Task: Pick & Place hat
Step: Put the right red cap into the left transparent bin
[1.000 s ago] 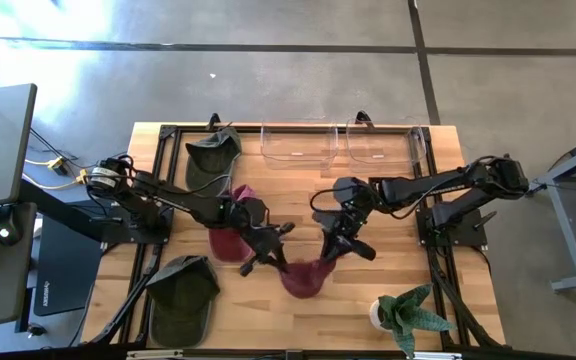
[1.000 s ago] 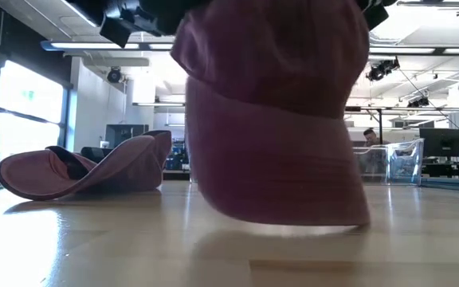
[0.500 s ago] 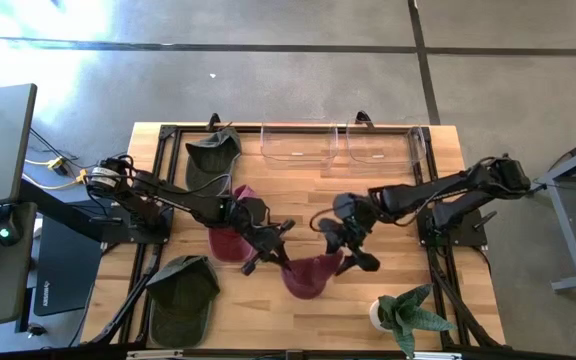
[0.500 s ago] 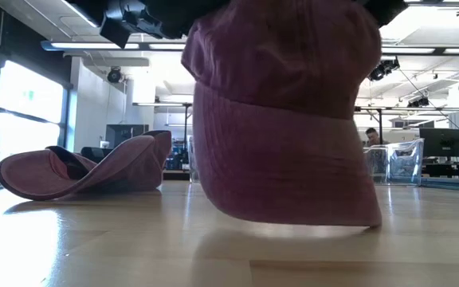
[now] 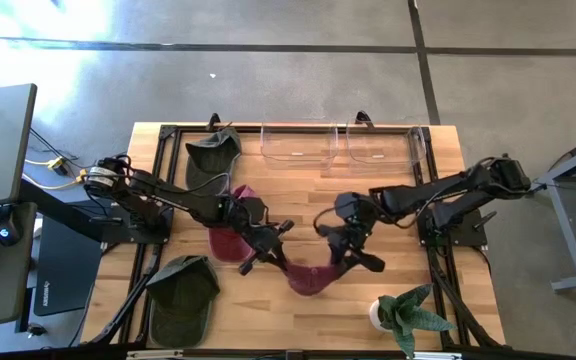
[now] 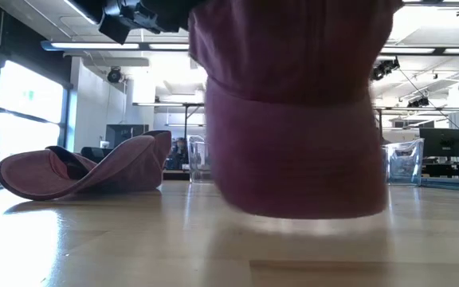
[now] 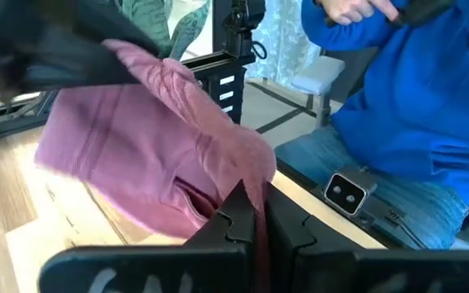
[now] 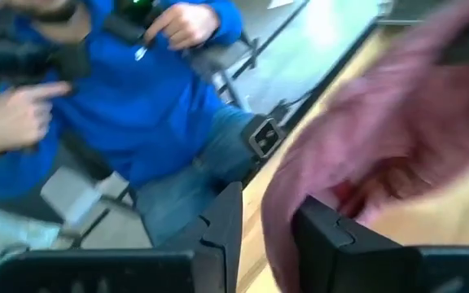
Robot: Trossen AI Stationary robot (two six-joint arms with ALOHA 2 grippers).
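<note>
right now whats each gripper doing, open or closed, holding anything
Left gripper: shut on the maroon hat, pinching its fabric.
Right gripper: fabric of the same hat lies between its fingers; whether they are clamped cannot be told.

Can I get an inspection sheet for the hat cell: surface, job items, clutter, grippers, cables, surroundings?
Surface: wooden table, black frame rails along its edges.
Job's things: maroon cap held up between both grippers; second maroon cap lying on the table by the left arm; two green caps, one at the far left, one at the near left.
Clutter: two clear bins at the far edge; potted plant at the near right corner.
Grippers: left gripper shut on the maroon cap's fabric; right gripper astride the cap's other edge.
Cables: yellow wires at the left arm's base.
Surroundings: person in blue seated beyond the table's near edge.
</note>
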